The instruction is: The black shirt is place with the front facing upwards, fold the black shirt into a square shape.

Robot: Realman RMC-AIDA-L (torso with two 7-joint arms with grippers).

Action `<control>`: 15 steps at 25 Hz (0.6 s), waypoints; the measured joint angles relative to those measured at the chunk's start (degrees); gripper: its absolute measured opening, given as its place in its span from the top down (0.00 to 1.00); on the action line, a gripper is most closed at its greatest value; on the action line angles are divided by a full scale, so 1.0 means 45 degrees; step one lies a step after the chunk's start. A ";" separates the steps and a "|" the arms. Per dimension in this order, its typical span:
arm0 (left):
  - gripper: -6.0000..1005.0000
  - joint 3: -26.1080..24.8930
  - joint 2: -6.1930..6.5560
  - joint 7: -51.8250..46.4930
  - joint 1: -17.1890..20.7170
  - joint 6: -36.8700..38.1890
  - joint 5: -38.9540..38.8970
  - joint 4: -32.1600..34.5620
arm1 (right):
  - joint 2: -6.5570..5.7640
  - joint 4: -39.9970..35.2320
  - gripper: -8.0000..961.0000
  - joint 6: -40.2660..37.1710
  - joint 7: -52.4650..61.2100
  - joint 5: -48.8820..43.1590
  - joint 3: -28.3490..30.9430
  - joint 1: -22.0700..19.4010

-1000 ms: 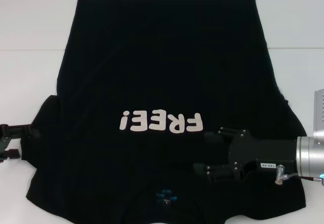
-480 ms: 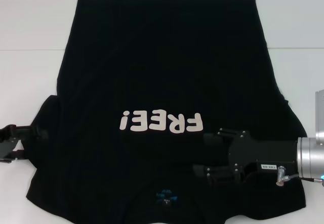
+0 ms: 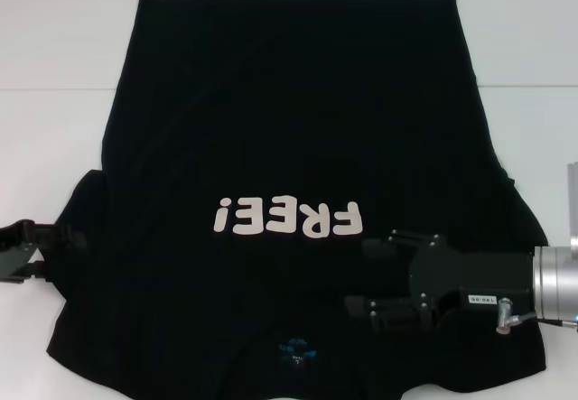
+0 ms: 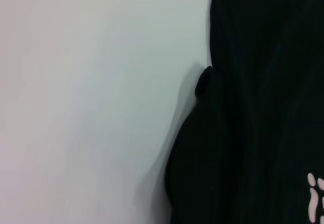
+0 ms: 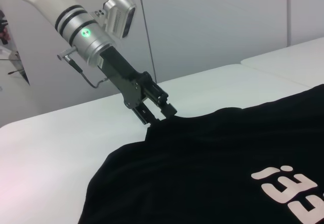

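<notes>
A: Start at the fingers. What is the right gripper [image 3: 357, 276] doing?

B: Its two fingers [image 3: 370, 246] are spread apart. They lie low over the near-right chest of the black shirt [image 3: 289, 102], just right of the neck label [image 3: 295, 357], and pinch nothing. Compared with a second ago the gripper has slid a touch nearer. Otherwise it looks the same.

A: And the left gripper [image 5: 158, 114]?

B: That one has changed more. It has crept rightward from the bare table [image 3: 54, 57] and now sits at the outer edge of the left sleeve [image 3: 81, 201]. In the right wrist view the cloth rises to a small peak where the two meet. It is not yet closed on the sleeve.

A: What does that mean for the fold?

B: I'd say it's still the reaching stage. The shirt itself has not shifted, no edge has been turned over, and every fold is still to do. A sleeve fold inward looks like the likely first step.

A: How does the shirt lie?

B: It is spread flat with the front up and fills the middle of the table. The collar is at the near edge and the hem at the far edge, so its long axis runs near to far. The white lettering [image 3: 287, 218] reads upside down from the head view. The sleeves stick out left and right toward the near end.
</notes>
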 joint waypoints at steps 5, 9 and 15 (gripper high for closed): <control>0.26 0.1056 -0.0107 -0.0288 -0.0142 -0.0373 0.0136 0.0160 | -0.0004 -0.0107 0.02 -0.0149 -0.0001 0.0036 0.0051 -0.0079; 0.35 0.1181 -0.0212 -0.0341 -0.0242 -0.0482 0.0286 0.0287 | -0.0003 -0.0112 0.02 -0.0168 -0.0001 0.0041 0.0061 -0.0084; 0.50 0.1190 -0.0246 -0.0362 -0.0265 -0.0551 0.0295 0.0440 | 0.0011 -0.0122 0.02 -0.0168 0.0000 0.0043 0.0061 -0.0082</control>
